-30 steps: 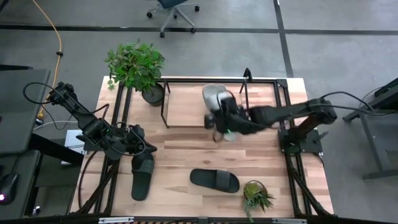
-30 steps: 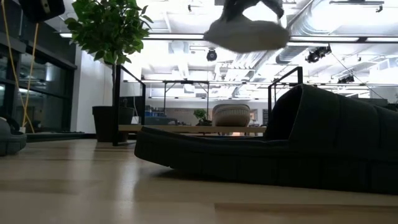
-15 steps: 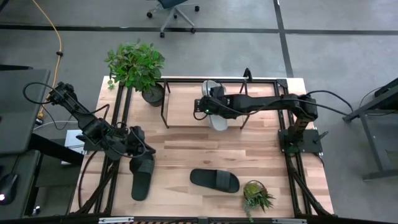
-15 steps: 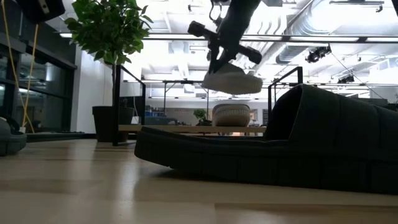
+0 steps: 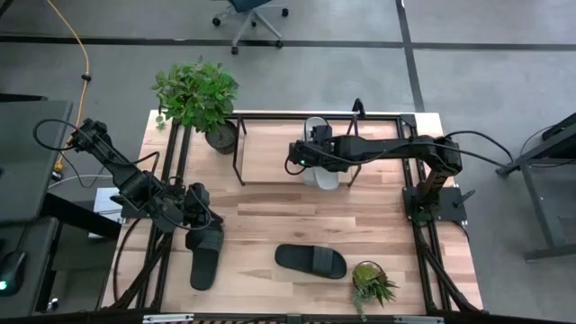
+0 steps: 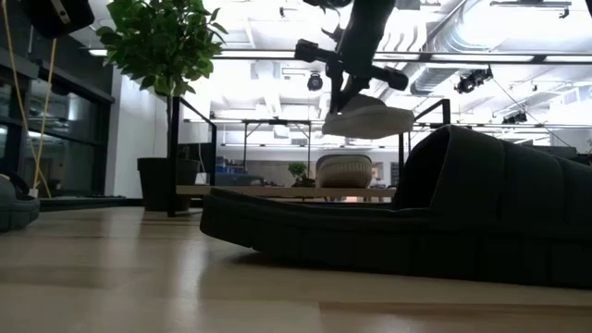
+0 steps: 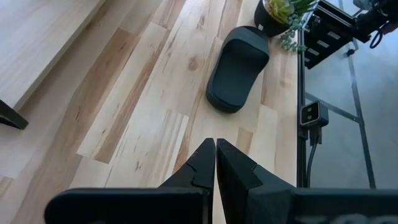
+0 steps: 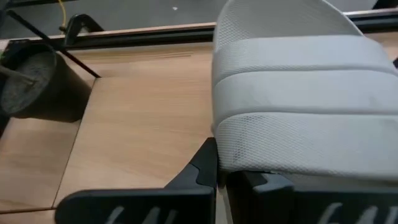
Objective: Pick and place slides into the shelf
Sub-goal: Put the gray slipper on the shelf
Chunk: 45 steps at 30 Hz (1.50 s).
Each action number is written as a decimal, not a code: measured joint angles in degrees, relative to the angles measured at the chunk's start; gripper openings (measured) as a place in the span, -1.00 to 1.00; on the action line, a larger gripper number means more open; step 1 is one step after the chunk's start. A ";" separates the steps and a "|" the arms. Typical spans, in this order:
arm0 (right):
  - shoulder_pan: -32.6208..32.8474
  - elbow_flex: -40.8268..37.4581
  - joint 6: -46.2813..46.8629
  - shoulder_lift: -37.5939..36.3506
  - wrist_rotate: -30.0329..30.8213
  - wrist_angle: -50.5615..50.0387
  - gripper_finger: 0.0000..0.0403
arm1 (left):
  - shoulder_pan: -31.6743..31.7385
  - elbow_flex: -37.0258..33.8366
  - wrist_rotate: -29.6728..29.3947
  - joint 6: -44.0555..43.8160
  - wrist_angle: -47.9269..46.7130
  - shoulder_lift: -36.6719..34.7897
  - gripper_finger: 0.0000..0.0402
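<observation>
Right gripper [image 5: 310, 155] is clamping a light grey slide [image 5: 320, 167] by its edge and holding it over the wood board of the shelf [image 5: 270, 144], toward the shelf's right end. In the high view, the slide's long axis is running from the shelf's back rail toward its front rail, matching the depth of the rack. Left gripper [image 5: 200, 216] is sitting closed and empty near the table's left edge, just beside a black slide [image 5: 206, 255] lying on the tabletop. A second black slide [image 5: 311, 260] is lying near the table's front edge, beside a small potted plant [image 5: 371, 283].

In the low view, the grey slide [image 6: 368, 118] is hanging in the air, clear of the shelf board, tilted slightly. A second grey slide [image 6: 344, 171] is already resting on the board behind it.

In the left wrist view, the fingers [image 7: 202, 165] are pressing together with nothing between them; the black slide [image 7: 237, 68] near the front edge is lying ahead of them.

In the right wrist view, the grey slide [image 8: 292, 99] is filling the frame above bare shelf board [image 8: 143, 124]. Judgement: the coming move is to the right and down, with the slide already aligned with the board below it.
</observation>
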 joint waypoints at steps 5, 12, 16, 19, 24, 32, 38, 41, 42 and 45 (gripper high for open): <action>-0.80 0.00 0.41 0.00 -0.12 -2.32 -1.00 | 0.00 0.00 0.00 0.00 -0.02 0.00 -0.97; -1.29 0.00 1.08 0.00 0.65 -5.13 -1.00 | 0.00 0.00 0.01 -0.02 -0.01 0.00 -0.97; -1.80 0.00 1.85 0.00 0.47 -6.37 -1.00 | 0.00 0.00 0.27 -0.02 -0.01 0.00 -0.97; -2.17 0.00 1.88 0.00 1.42 -7.15 -1.00 | 0.00 0.00 0.34 -0.03 0.03 0.00 -0.98; -2.98 0.00 2.29 0.00 0.53 -8.31 -1.00 | 0.00 0.00 0.37 -0.02 0.05 0.00 -0.97; -3.99 0.00 2.31 0.00 0.35 -9.88 -1.00 | 0.00 0.00 0.35 -0.04 0.05 0.00 -0.98; -4.75 0.00 2.29 0.00 0.02 -10.47 -1.00 | 0.00 0.00 0.34 -0.04 0.05 0.01 -0.98; -4.81 0.00 2.29 0.02 -0.09 -10.87 -1.00 | 0.00 0.00 0.38 -0.04 0.03 0.01 -0.97; -4.81 0.00 2.29 0.02 -0.11 -10.99 -1.00 | 0.00 0.00 0.40 -0.04 0.03 0.00 -0.97; -4.81 0.00 2.40 0.02 -0.17 -11.45 -1.00 | 0.00 0.00 0.42 -0.04 0.01 0.00 -0.97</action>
